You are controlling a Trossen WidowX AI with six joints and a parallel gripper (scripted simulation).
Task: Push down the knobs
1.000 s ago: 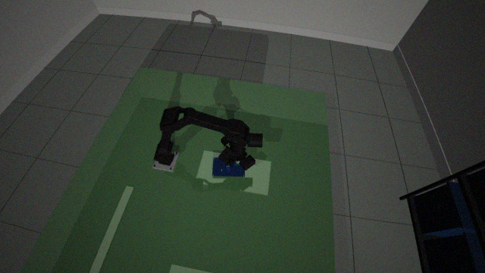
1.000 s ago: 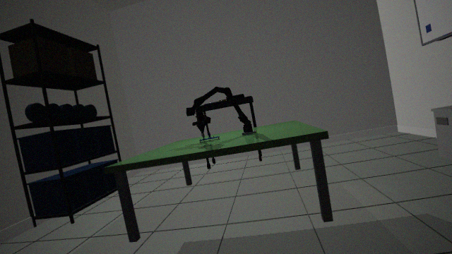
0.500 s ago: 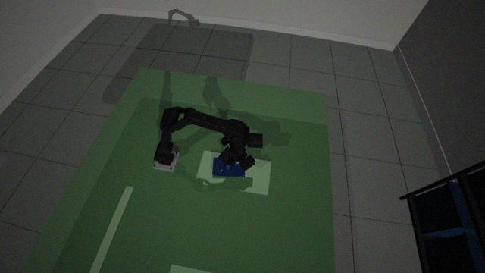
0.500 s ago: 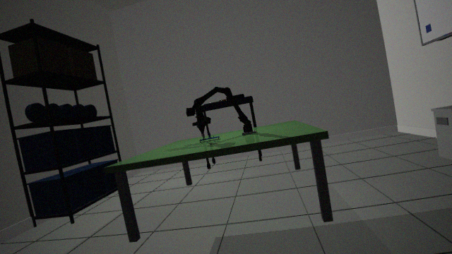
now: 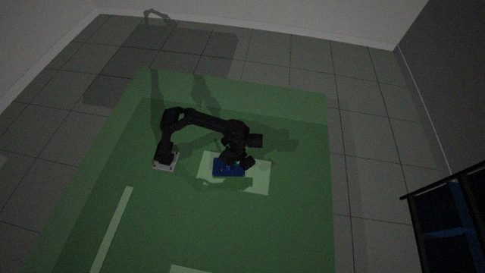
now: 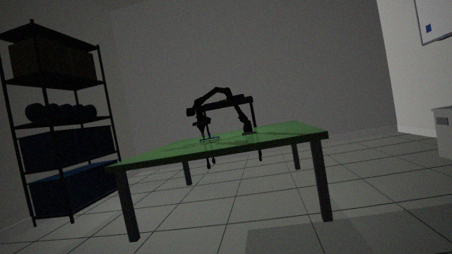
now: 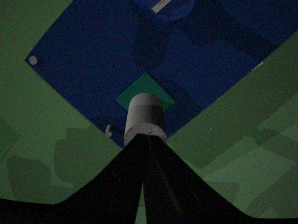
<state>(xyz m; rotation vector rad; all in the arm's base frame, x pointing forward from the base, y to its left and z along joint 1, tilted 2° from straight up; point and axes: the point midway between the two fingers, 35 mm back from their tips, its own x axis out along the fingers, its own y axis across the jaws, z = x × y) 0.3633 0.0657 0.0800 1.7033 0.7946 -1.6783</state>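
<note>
The blue circuit board (image 5: 223, 171) (image 6: 209, 139) (image 7: 80, 43) stands on the green table (image 5: 189, 235) (image 6: 275, 132). In the wrist view a pale grey knob (image 7: 145, 112) sits on a teal potentiometer (image 7: 149, 88) near the board's near edge. My gripper (image 7: 145, 144) (image 5: 233, 163) (image 6: 205, 136) is shut with nothing between its fingers. Its joined tips point straight down and touch the top of the grey knob. How deep the knob sits is hidden by the fingers.
The board stands on a pale green patch (image 5: 259, 178). The arm's base (image 5: 165, 161) is left of the board. A pale strip (image 5: 111, 227) lies at the front left. A dark shelf rack (image 6: 53, 123) (image 5: 447, 216) stands off the table.
</note>
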